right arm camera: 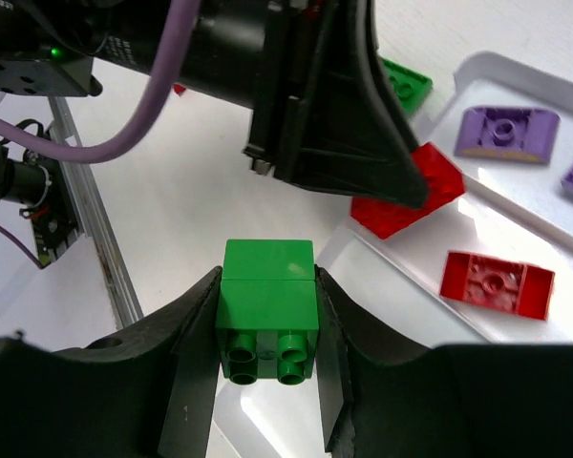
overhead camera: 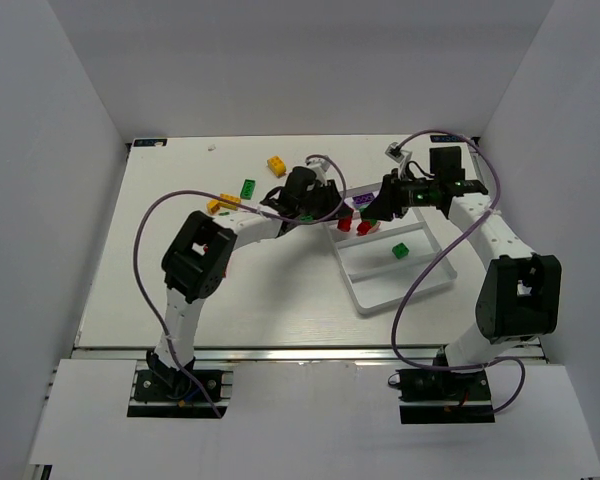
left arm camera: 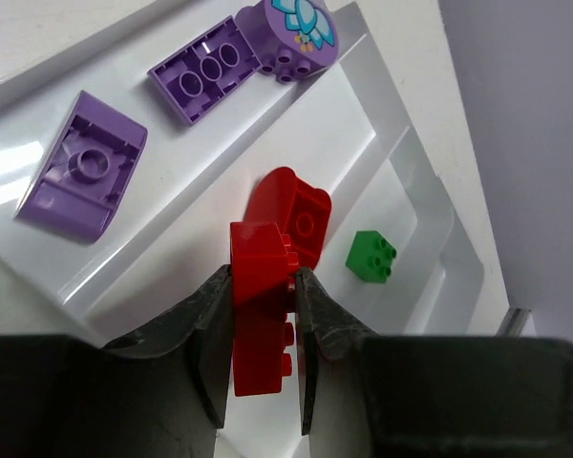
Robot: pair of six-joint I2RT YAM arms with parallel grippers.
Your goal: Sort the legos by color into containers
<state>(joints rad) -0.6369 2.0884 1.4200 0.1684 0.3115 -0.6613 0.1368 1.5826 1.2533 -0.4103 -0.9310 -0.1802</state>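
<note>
My left gripper (left arm camera: 263, 277) is shut on a red brick (left arm camera: 261, 315) above the near wall of the white tray (left arm camera: 172, 248). In the compartment beyond lies another red brick (left arm camera: 303, 215), and one further over a small green brick (left arm camera: 371, 256). Purple bricks (left arm camera: 81, 170) (left arm camera: 206, 69), one with a pale flower-printed round top (left arm camera: 301, 29), fill the far-left compartment. My right gripper (right arm camera: 267, 286) is shut on a green brick (right arm camera: 267, 305), studs toward the camera, over the tray's far end (right arm camera: 477, 67). From above, both grippers (overhead camera: 332, 212) (overhead camera: 378, 208) meet over the tray's far end.
Loose on the table left of the tray are two yellow bricks (overhead camera: 276, 165) (overhead camera: 223, 203) and a flat green one (overhead camera: 248, 187). The tray (overhead camera: 380, 300) runs diagonally toward the near right. Purple cables loop over both arms. White walls enclose the table.
</note>
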